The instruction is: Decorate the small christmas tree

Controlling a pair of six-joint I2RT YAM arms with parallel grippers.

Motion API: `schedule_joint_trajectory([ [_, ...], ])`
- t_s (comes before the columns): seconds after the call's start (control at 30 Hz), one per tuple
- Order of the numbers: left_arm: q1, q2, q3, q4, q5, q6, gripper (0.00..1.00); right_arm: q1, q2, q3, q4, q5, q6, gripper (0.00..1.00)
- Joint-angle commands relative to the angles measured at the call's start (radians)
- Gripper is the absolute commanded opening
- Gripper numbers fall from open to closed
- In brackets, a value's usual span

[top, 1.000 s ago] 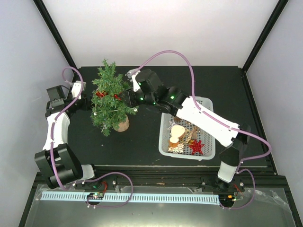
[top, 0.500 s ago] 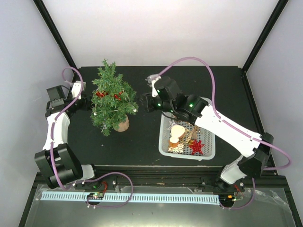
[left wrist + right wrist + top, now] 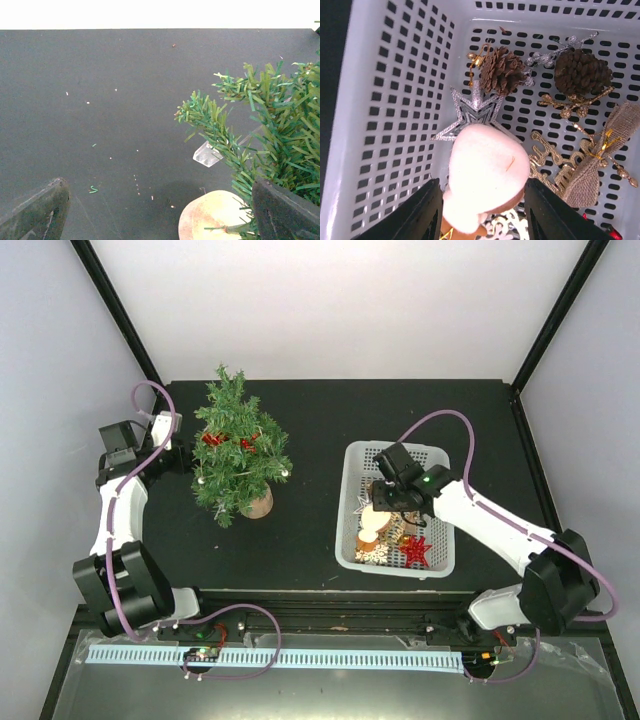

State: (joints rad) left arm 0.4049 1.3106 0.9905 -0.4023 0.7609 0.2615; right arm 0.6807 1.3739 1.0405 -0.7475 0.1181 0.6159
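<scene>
Ornament-picking step: right end effector (image 3: pixel 485 212), partly open, straddles a pale pink ornament (image 3: pixel 485 175) in the white basket (image 3: pixel 350 515). Next, I'd guess, it drops and pinches. The small christmas tree (image 3: pixel 238 455) stands on the counter (image 3: pixel 320 420), well left.

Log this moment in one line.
left gripper: open, beside tree branches | right gripper: partly open, above pale ornament in basket

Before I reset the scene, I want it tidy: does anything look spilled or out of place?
Yes, minor litter. Shed green needles and pale flecks lie on the table beside the tree, and a clear plastic scrap sits near its wooden base.
</scene>
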Motion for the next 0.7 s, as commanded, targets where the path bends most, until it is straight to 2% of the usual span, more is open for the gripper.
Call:
schedule_joint_trajectory([
  [0.0, 0.001, 0.022, 0.032, 0.004, 0.006, -0.005, 0.99, -0.061, 0.042, -0.004, 0.083, -0.074, -0.001, 0.46],
  [0.17, -0.005, 0.022, 0.036, -0.001, 0.009, -0.006, 0.99, -0.134, 0.135, 0.02, 0.156, -0.18, -0.001, 0.45],
  [0.27, -0.006, 0.02, 0.039, -0.008, 0.013, -0.002, 0.99, -0.142, 0.194, 0.053, 0.095, -0.088, 0.008, 0.44],
  [0.37, -0.008, 0.02, 0.032, -0.006, 0.015, 0.003, 0.99, -0.169, 0.178, 0.016, 0.077, -0.037, 0.035, 0.44],
  [0.53, -0.007, 0.034, 0.017, 0.016, 0.019, -0.005, 0.99, -0.224, 0.159, -0.051, 0.079, -0.028, 0.039, 0.44],
  [0.67, -0.01, 0.055, 0.021, 0.017, 0.026, -0.01, 0.99, -0.26, 0.177, -0.089, 0.124, -0.085, 0.04, 0.44],
])
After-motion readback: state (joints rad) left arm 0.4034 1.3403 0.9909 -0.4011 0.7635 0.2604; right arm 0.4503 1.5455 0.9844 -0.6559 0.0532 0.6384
